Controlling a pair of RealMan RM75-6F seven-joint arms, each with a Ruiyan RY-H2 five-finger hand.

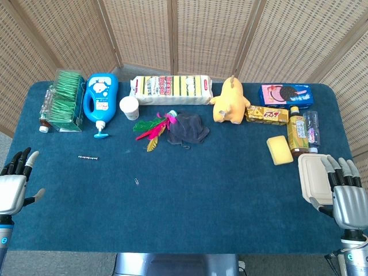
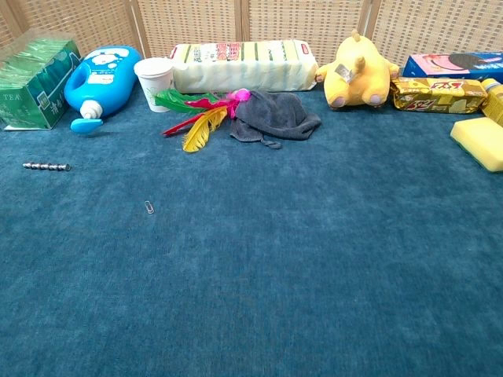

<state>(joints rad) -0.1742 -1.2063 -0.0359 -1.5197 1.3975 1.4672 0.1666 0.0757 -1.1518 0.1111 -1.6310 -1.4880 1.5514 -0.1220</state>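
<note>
Blue cloth (image 1: 190,190) bears both robot hands spread, holding nothing — right robot hand (image 1: 347,192) over a lidded box (image 1: 313,178), left robot hand (image 1: 14,184) apart.

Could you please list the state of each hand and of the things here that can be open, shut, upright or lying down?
left hand: open, holds nothing
right hand: open, fingers over the box
beige lidded box: lid shut
blue bottle: lying down, capped
white cup: upright
drink bottle: lying down, capped
plush toy: face down
grey cloth: crumpled

Paper clip (image 2: 149,207) right of bead chain (image 2: 45,166), both before bottle (image 2: 100,78); lidded box (image 1: 315,177) seemingly under right hand (image 1: 345,192)
</note>
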